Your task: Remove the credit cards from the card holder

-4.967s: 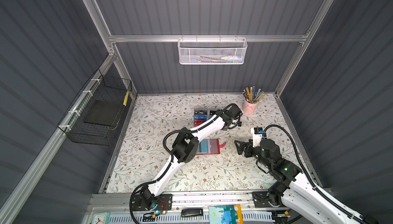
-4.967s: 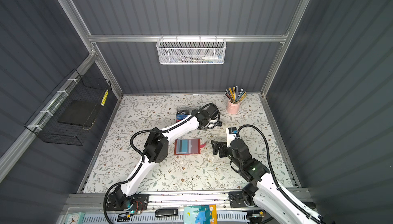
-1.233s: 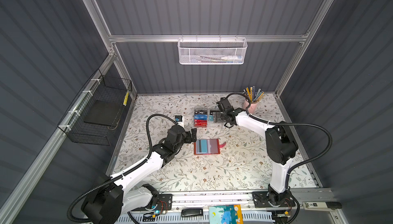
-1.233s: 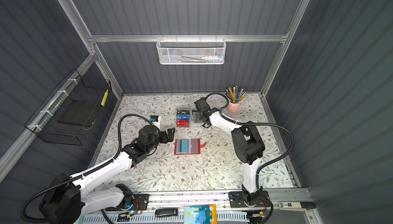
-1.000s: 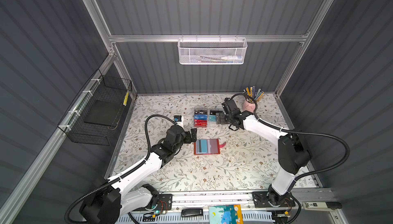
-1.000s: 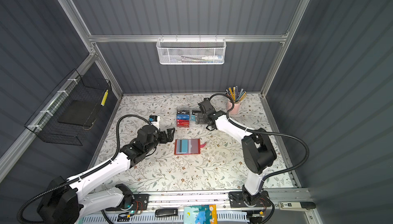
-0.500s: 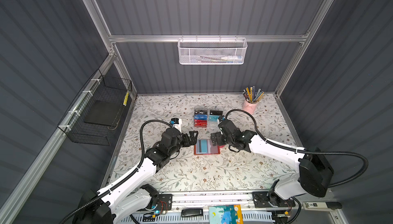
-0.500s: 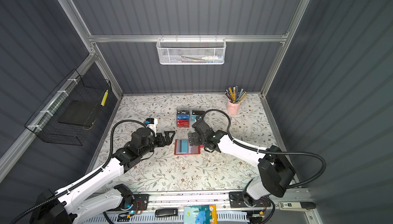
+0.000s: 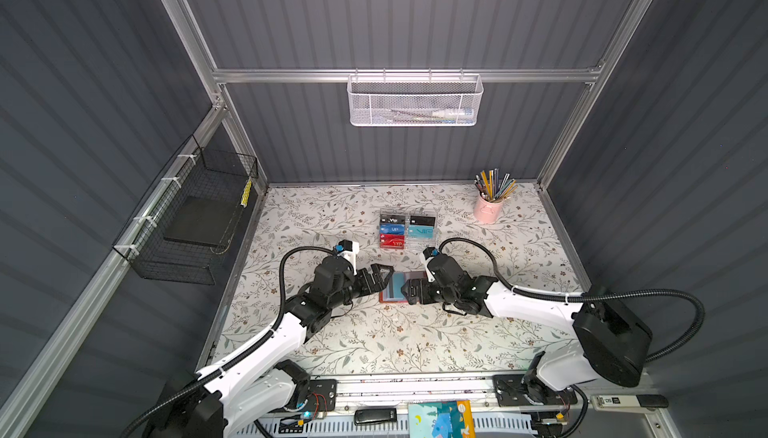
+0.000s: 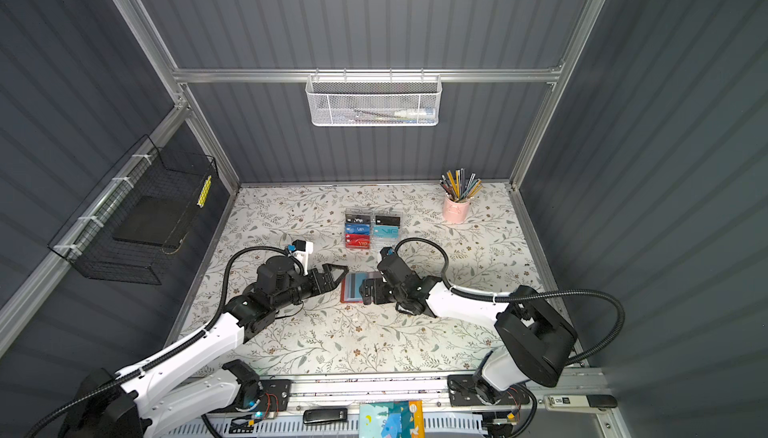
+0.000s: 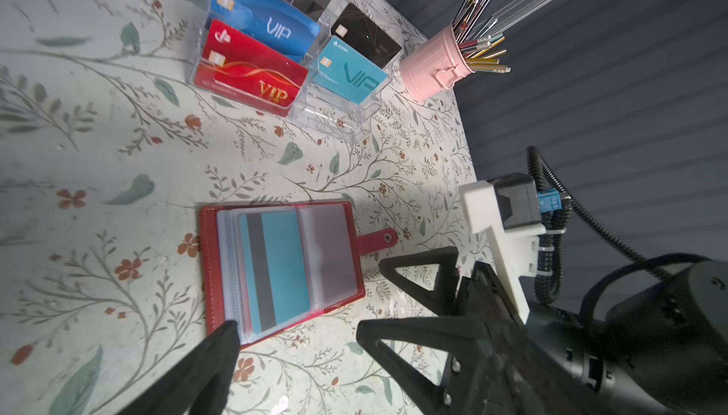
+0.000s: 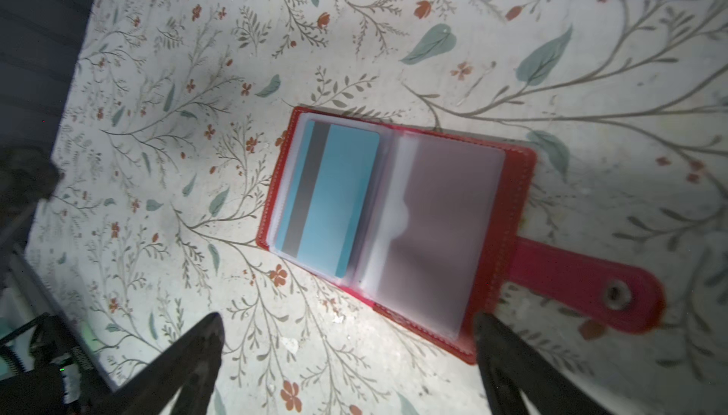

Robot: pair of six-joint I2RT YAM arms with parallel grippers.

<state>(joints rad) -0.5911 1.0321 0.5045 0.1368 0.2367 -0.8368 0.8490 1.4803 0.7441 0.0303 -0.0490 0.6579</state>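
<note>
Only in both top views: the whole floral table [image 9: 374, 344] and both arms at full length, each stretched low from the near rail toward the middle, wrists almost nose to nose. Only in the left wrist view: readable VIP lettering on the cards [image 11: 256, 74] standing in the clear tiered rack [image 11: 335, 117], with the pink pencil cup [image 11: 431, 70] just beyond. Only in the wrist views: the red card holder [image 11: 208, 267] in full, at the middle of the table in front of the rack, lying open and flat, clear sleeves up. One teal credit card [image 12: 342, 196] stripe side up in the sleeve away from the strap tab [image 12: 583, 287]; on the tab side, only frosted plastic. From above, just the holder's left part on show, the rest under the right gripper [image 9: 406, 295]. Left gripper [image 9: 385, 280] at the holder's left edge. Jaws of both spread wide, closed on nothing. In the left wrist view, one left fingertip [image 11: 230, 328] at a corner of the holder, touching or just above, impossible to tell; its partner at the lower right. In the right wrist view, one right fingertip [image 12: 212, 322] over bare table, the other at the holder's edge near the tab. Card face turned down, lettering unseen; anything deeper in the sleeve stack hidden.
</note>
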